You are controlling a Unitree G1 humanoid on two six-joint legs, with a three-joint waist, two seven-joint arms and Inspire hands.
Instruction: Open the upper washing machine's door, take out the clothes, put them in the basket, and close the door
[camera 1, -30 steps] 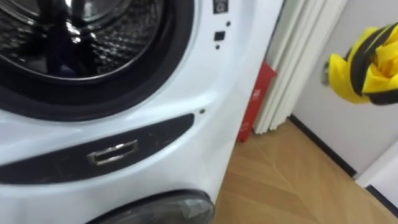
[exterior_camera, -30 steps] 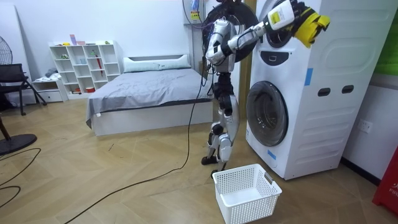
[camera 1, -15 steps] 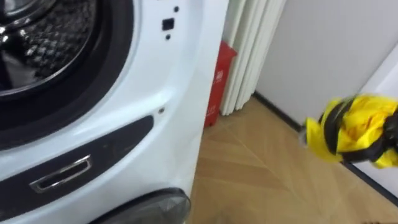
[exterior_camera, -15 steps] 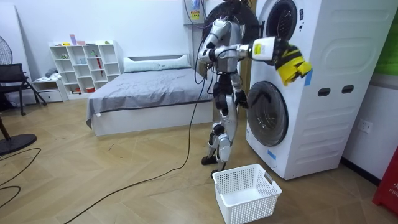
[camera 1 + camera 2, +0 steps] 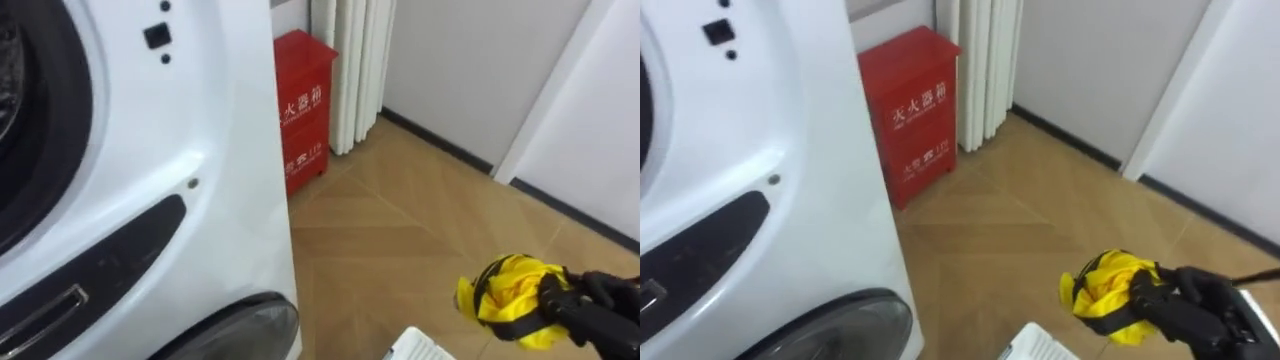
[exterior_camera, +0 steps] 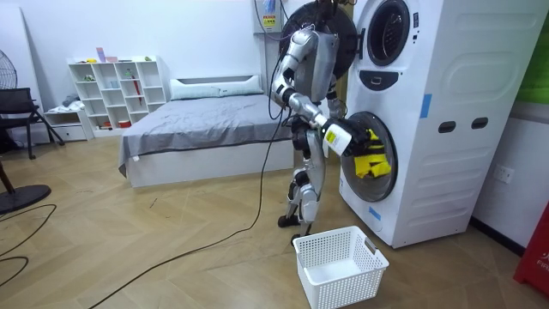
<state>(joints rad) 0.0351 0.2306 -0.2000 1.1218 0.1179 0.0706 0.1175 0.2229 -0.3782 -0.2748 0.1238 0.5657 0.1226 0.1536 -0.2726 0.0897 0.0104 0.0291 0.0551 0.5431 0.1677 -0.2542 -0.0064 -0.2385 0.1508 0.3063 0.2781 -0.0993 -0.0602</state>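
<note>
Though crumpled in the right hand (image 5: 592,308), soft yellow garment (image 5: 505,298).

Crumpled yellow cloth garment (image 5: 505,300): black bands. Right hand (image 5: 600,315): black. Tall white washing machine (image 5: 230,100) (black door rings). Red metal box (image 5: 302,125), white lettering. Tan wooden floor (image 5: 400,230), herringbone.

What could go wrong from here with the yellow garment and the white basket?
The crumpled yellow garment in the right hand looks beside the white mesh laundry basket, not over it; released now, it would likely hit the wooden floor.
Its dark trim may snag on the curled fingers.
</note>
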